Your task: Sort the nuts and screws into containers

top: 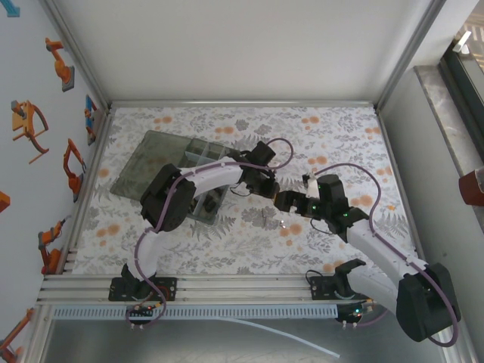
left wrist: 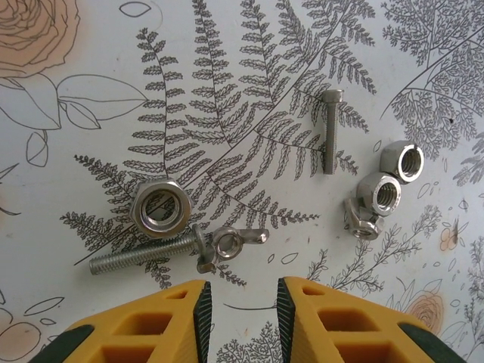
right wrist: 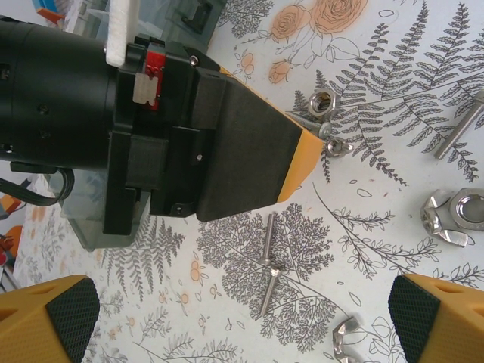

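Silvery screws and nuts lie loose on the fern-print cloth. In the left wrist view, a big hex nut [left wrist: 160,207] sits above a thick bolt [left wrist: 140,254] and a wing nut [left wrist: 229,245]. A slim screw [left wrist: 330,130] and two hex nuts [left wrist: 406,160] [left wrist: 380,193] lie further right. My left gripper [left wrist: 242,318] hovers just short of the wing nut, jaws a narrow gap apart with only cloth between them. My right gripper [right wrist: 242,325] is wide open over two slim screws [right wrist: 266,240] [right wrist: 270,291]. The containers [top: 198,156] stand left of both grippers [top: 266,189] [top: 286,203].
The left gripper's black body [right wrist: 189,128] hangs close in front of my right wrist camera. Wing nuts [right wrist: 452,215] [right wrist: 344,336], a hex nut [right wrist: 321,102] and another screw [right wrist: 461,125] lie around it. The box's flat lid [top: 150,162] lies open to the far left.
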